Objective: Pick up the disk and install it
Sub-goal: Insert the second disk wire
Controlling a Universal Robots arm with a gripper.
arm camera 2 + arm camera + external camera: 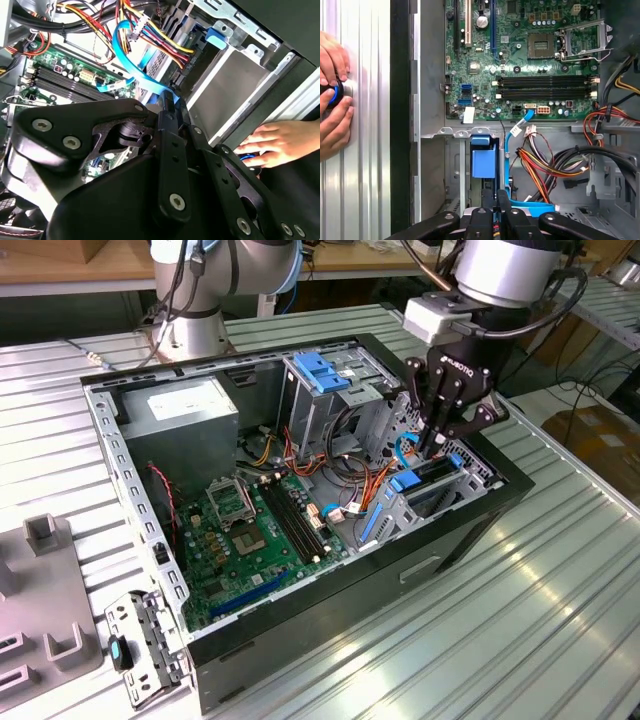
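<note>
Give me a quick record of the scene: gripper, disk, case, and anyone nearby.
gripper: lowered into the drive bay, jaws close together
disk: on edge in the bay, right below the gripper tips
computer case: open, on the ribbed metal table
person: hand on a blue-ringed button outside the case
</note>
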